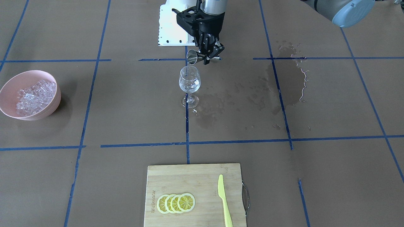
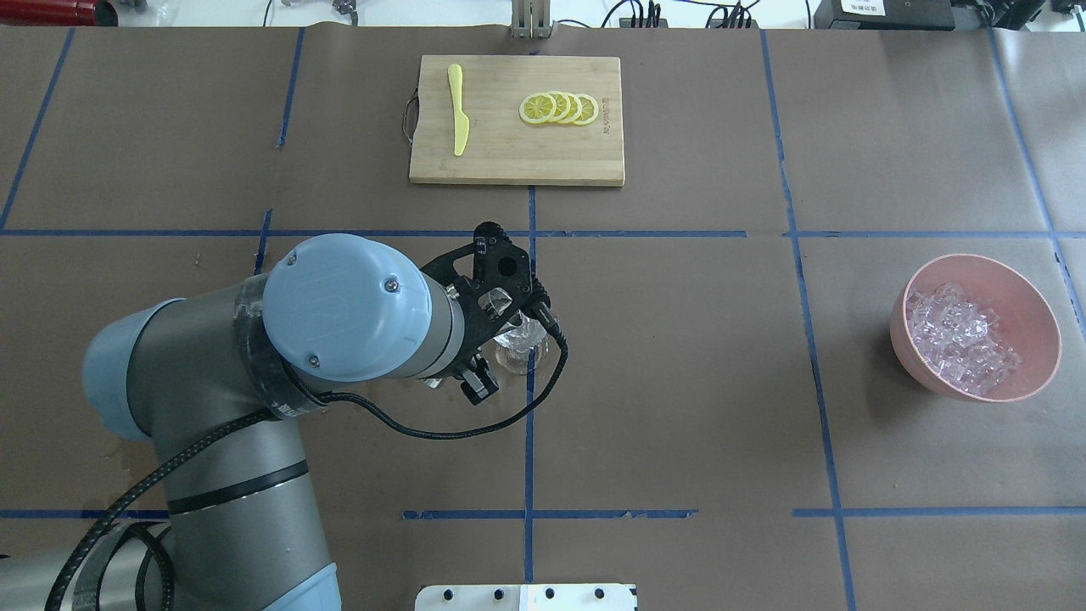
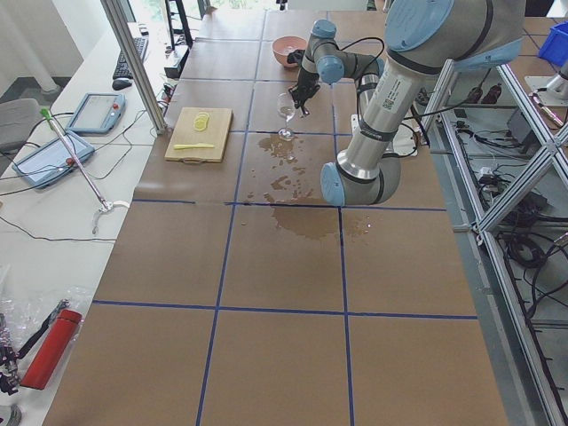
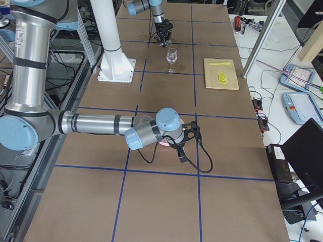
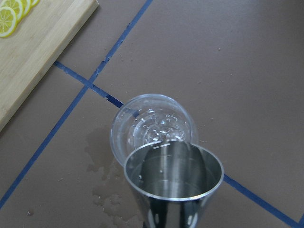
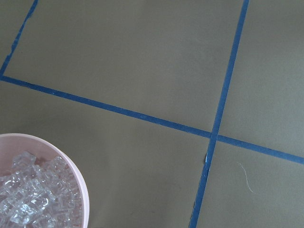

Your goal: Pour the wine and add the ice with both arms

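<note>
1. The left arm extends over the middle of the surface. The left end effector is clamped tight on a small steel jigger.
2. The jigger is tipped almost flat. Its long axis runs sideways, with the mouth facing the robot's right and dipped a little, and the narrow waist is pinched between the fingers.
3. A thin clear stream drops from the jigger's lip into the wine glass just below.
4. The glass stands upright with its stem vertical and its foot on a blue tape line in front of the robot's base. It is clear and glints inside. Wet patches darken the paper beside it.
5. The ice is a heap of small, glassy, colourless cubes in a pink bowl. The bowl sits well apart from the glass, off to the robot's right.
6. The right arm stretches out low, with the right end effector close by that bowl. It shows only from the side, so I cannot tell whether it is open or closed.
7. On the far side of the surface from the robot lies a wooden cutting board. It carries overlapping lemon slices and a yellow knife.
</note>
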{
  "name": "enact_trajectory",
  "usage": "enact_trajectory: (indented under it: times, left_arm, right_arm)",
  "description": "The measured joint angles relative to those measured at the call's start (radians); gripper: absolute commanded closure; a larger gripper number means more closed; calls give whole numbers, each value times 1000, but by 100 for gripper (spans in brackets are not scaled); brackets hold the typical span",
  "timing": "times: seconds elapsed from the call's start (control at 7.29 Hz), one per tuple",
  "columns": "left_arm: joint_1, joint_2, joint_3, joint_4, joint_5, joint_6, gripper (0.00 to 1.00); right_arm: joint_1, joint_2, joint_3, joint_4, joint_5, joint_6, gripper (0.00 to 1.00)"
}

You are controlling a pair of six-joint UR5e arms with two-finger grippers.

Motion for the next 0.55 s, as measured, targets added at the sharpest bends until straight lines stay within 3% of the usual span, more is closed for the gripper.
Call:
enact_trajectory:
  times: [0.55]
  left_arm:
    - [0, -96, 22, 180, -7, 2, 100]
  right_arm:
    - [0, 0, -3, 1, 0, 0, 0]
